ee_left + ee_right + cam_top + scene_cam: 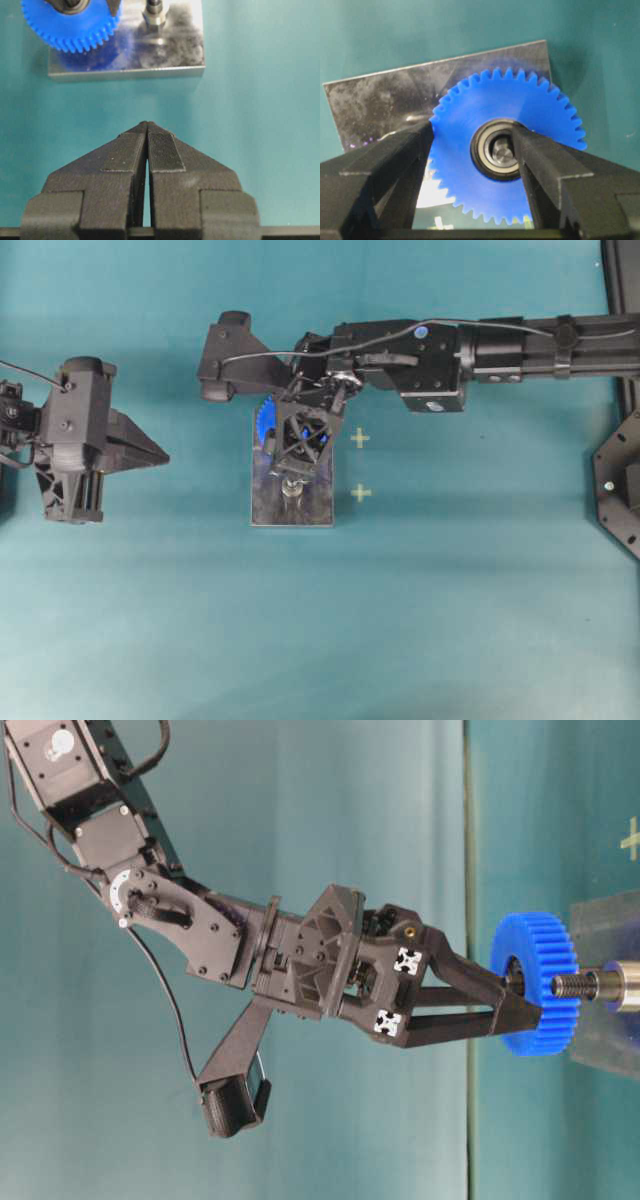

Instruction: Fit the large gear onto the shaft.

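My right gripper (472, 150) is clamped on the large gear (530, 112), one finger on the toothed rim and the other pressed against the bearing (496, 150) at its centre; in the right wrist view a silver pin end shows through the bearing's bore, so the gear sits over the shaft (503, 152); from the table-level view the gear (535, 982) is held flat above the grey block (610, 982), with a threaded pin tip (572, 986) poking out on the block side of it, though I cannot tell how far the gear has seated. From overhead, the block (291, 508) lies on the teal tabletop (450, 620) near its middle, and the gear (264, 423) covers the block's far end under my right gripper (300, 445); the second pin (292, 489) stands bare near the block's near end. My left gripper (160, 454) hangs toward the left edge of the tabletop, well apart from the block; its fingers (162, 150) are pressed together at the tips and hold nothing, pointing at the block's long side (125, 74). In the left wrist view the gear (75, 30) overhangs one end of the block, and the free pin (154, 12) is beside it.
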Robot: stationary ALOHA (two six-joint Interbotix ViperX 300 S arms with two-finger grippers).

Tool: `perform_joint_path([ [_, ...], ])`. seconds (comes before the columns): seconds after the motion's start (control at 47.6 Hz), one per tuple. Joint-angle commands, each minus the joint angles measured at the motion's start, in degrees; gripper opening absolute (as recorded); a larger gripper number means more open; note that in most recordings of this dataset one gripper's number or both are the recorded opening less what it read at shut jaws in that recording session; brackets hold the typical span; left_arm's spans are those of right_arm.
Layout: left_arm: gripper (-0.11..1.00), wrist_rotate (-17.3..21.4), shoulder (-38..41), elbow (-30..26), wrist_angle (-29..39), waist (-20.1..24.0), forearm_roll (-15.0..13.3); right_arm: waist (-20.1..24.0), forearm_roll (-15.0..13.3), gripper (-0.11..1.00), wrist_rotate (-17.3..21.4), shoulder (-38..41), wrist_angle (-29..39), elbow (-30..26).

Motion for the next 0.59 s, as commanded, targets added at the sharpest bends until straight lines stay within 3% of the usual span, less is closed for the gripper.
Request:
perform_joint_path([
  [0.0, 0.0, -0.1, -0.3, -0.8, -0.5, -0.1, 0.2, 0.4, -0.3, 0.71, 0.2, -1.8, 0.4, -1.1],
  [0.399, 0.0, -0.1, -0.3, -0.7, -0.5, -0.1, 0.2, -0.5, -3.4, 0.71, 0.9, -11.9, 6.7, -2.2],
  [0.567, 0.0, -0.1, -0.4, -0.6, -0.5, -0.2, 0.2, -0.4, -4.0, 0.71, 0.6, -18.6, 7.3, 3.8],
])
